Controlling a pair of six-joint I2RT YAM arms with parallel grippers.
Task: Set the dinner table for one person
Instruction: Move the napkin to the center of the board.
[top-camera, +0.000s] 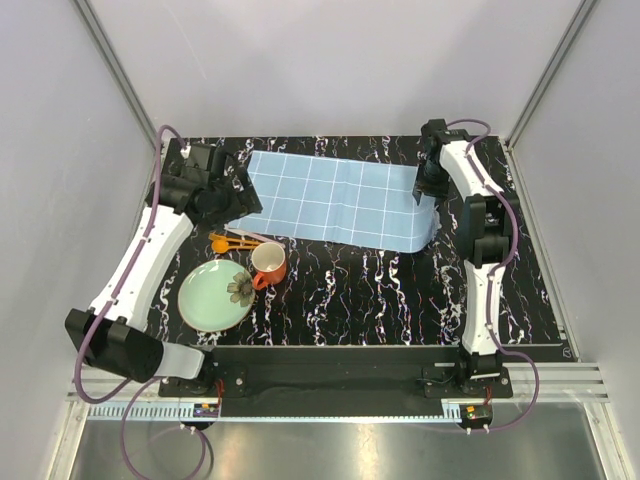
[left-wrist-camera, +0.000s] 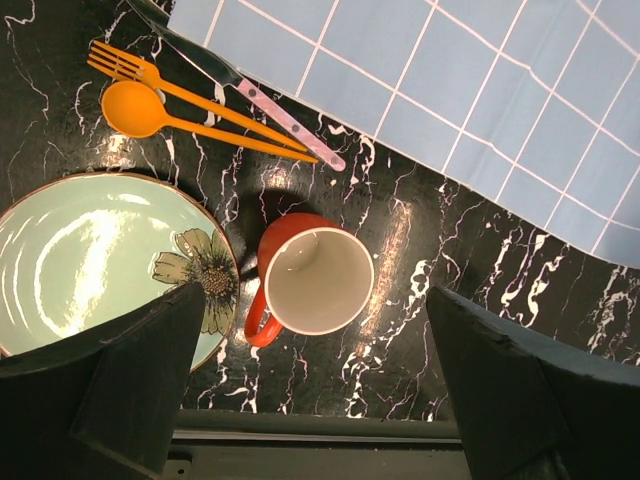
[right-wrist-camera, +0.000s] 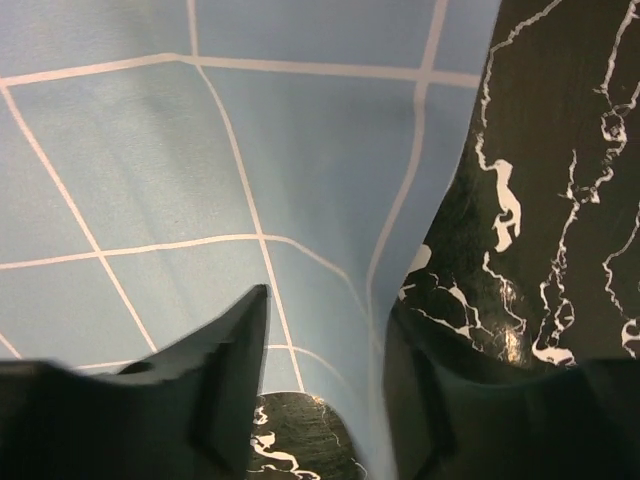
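– Arms, two of them: how do they stand?
– Both are bolted at the near edge of the glossy black, white-veined dinner table (top-camera: 380, 290), which spans the whole work area. The left arm (top-camera: 150, 250) runs from its base up the left side. Its wrist bends down just beside the mat's left end. The right arm (top-camera: 485, 250) climbs the right side and turns its wrist down at the mat's right end.
– And the jaws?
– The left jaws stand wide apart and hold nothing. In the left wrist view the mug sits on the table below the gap between them. The right jaws are partly apart, and the mat's raised right edge stands between them in a gap much wider than the sheet.
– Count the things, nearest first.
– One round mint-green plate with a painted flower (left-wrist-camera: 80, 250), near left. One upright, empty orange-red mug (left-wrist-camera: 315, 280), just beside the plate's right rim. Beyond those, lying close together, are one orange plastic fork (left-wrist-camera: 190, 95), one orange plastic spoon (left-wrist-camera: 135, 108) and one knife with a dark blade and pale pink handle (left-wrist-camera: 290, 125). Farthest is one light blue placemat with a white grid (top-camera: 330, 200), flat except for its curled right end.
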